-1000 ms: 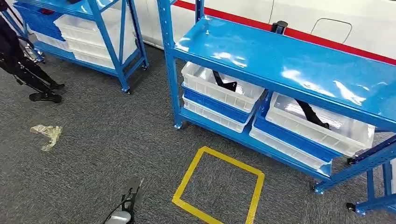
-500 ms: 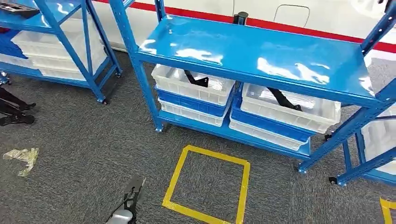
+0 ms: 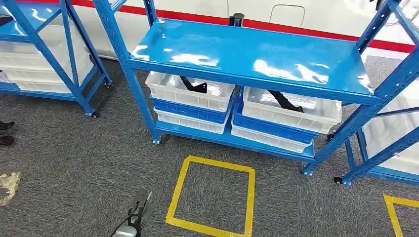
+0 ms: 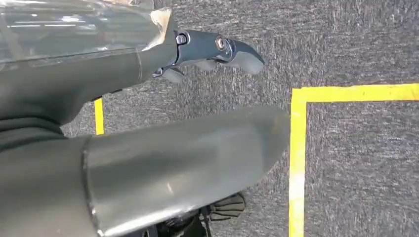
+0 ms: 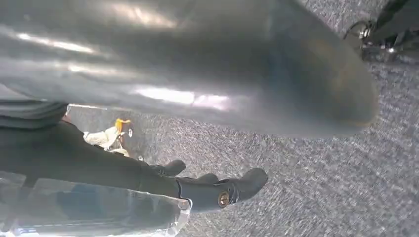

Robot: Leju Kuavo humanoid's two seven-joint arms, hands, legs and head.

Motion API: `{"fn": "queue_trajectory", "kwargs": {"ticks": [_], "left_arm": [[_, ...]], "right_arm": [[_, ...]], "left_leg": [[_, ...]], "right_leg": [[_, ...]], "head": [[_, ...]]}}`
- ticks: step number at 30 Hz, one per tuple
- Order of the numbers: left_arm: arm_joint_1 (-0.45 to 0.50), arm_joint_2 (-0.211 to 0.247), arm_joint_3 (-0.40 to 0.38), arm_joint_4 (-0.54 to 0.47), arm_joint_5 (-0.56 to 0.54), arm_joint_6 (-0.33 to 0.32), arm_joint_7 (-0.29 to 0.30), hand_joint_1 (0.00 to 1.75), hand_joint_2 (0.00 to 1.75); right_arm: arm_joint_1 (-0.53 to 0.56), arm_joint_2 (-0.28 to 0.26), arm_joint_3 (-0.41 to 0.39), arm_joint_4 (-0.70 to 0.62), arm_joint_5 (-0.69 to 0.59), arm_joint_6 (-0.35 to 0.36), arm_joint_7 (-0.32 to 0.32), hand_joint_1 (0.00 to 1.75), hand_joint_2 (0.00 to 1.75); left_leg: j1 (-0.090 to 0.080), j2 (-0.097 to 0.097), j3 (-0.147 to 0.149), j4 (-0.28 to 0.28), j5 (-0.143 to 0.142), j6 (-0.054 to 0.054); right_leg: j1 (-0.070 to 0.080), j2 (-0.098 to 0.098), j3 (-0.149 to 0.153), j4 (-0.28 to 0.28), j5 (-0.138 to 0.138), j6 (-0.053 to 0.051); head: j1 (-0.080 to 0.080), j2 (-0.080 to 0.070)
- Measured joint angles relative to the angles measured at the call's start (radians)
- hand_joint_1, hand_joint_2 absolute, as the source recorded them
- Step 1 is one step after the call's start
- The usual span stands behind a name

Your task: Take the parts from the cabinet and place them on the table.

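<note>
Blue rack (image 3: 247, 54) straight ahead, top shelf bare and glossy. On its lower shelf, two stacks of bins side by side. Left stack: white bin (image 3: 190, 91) on top, blue bin (image 3: 190, 109) under it, another white one at the bottom. A black part (image 3: 193, 86) lies in the top white bin, bent shape, leaning on the back wall. Right stack: right white bin (image 3: 291, 109) on top, over a blue and a white one. A long black strip (image 3: 284, 100) lies slantwise in it. Both parts are in the bins, neither touched by a hand.

Yellow tape square (image 3: 212, 195) on the grey carpet (image 3: 74, 158) in front of the rack, near its lower shelf. Second rack (image 3: 44, 54) at far left with white bins inside. Third rack (image 3: 390, 133) at the right edge, also holding a white bin. White wall with a red stripe (image 3: 197, 17) behind. Crumpled plastic scrap (image 3: 7, 183) on the carpet at left edge.

Left hand (image 3: 137, 211) hangs low at the bottom of the head view, above carpet, just left of the tape square. In the left wrist view its fingers (image 4: 217, 49) are loosely spread with nothing in them, tape line close by. Right hand (image 5: 212, 190) hangs over carpet, fingers slightly curled and apart, nothing held as far as the blurry wrist view lets me tell.
</note>
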Motion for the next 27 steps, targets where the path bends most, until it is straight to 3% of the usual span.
{"fn": "queue_trajectory", "kwargs": {"ticks": [6,27], "left_arm": [[0.003,0.003,-0.006,0.000,0.001,-0.002,-0.004,0.00,0.00],[0.008,0.010,-0.028,-0.005,0.037,-0.012,-0.005,0.00,0.00]], "right_arm": [[0.000,0.001,0.007,-0.003,0.000,0.000,0.000,0.00,0.00],[-0.009,0.002,0.010,-0.010,0.010,0.009,0.024,0.00,0.00]], "left_leg": [[-0.005,0.000,0.000,0.001,-0.001,0.008],[0.000,0.000,0.000,0.000,-0.001,0.008]], "right_leg": [[-0.005,0.000,0.002,-0.003,0.002,0.009],[0.000,0.000,0.001,-0.003,0.002,0.009]], "head": [[0.000,0.000],[0.000,0.000]]}}
